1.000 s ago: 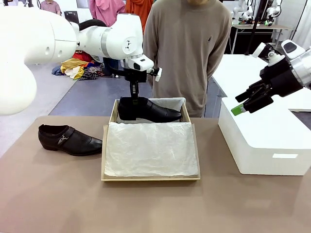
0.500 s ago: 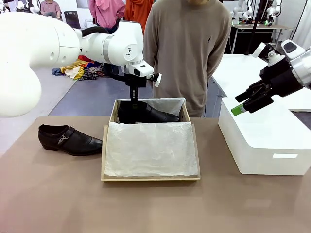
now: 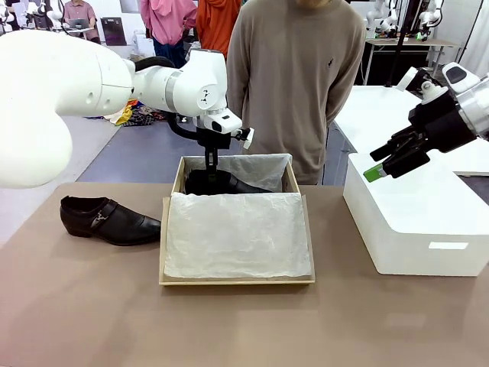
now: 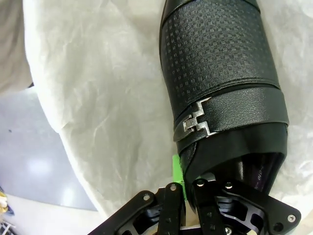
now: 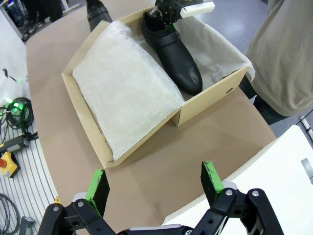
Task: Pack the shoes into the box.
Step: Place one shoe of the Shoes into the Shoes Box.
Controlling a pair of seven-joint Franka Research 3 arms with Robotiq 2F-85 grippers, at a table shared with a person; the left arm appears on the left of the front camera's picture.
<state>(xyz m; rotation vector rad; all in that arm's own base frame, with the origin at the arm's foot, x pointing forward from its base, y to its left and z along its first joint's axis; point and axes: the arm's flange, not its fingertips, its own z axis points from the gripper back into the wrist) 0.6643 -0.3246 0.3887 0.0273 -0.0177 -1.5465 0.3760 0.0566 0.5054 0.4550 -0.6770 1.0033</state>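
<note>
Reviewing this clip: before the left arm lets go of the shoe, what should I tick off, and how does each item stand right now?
1. Left gripper shut on the heel collar of the first shoe: ok.
2. That first shoe inside the box, along its far side: ok.
3. Its sole resting on the tissue paper: cannot tell.
4. Right gripper open and away from the box, above the white box: ok.
5. Second shoe packed: not ok, it lies on the table left of the box.

Black shoe between pinched fingers
</note>
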